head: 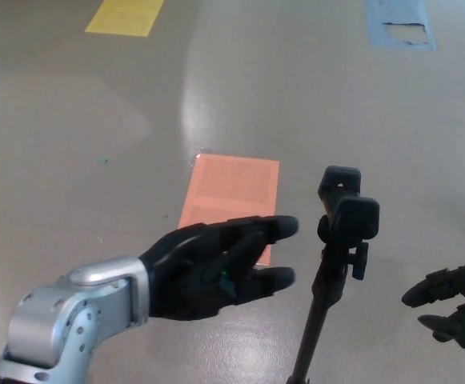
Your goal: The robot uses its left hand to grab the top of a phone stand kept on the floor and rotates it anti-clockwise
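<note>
Phone stand (340, 240): upright on the floor (96, 120), lower right of centre, ungrasped. Left robot hand (216, 268): spread empty just beside its clamp, presumably for grasping. Right robot hand (452, 308): open, idle.

Phone stand (340, 240) stands between left robot hand (216, 268) and right robot hand (454, 306).

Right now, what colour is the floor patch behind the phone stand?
Salmon orange patch, seen in the head view.
</note>
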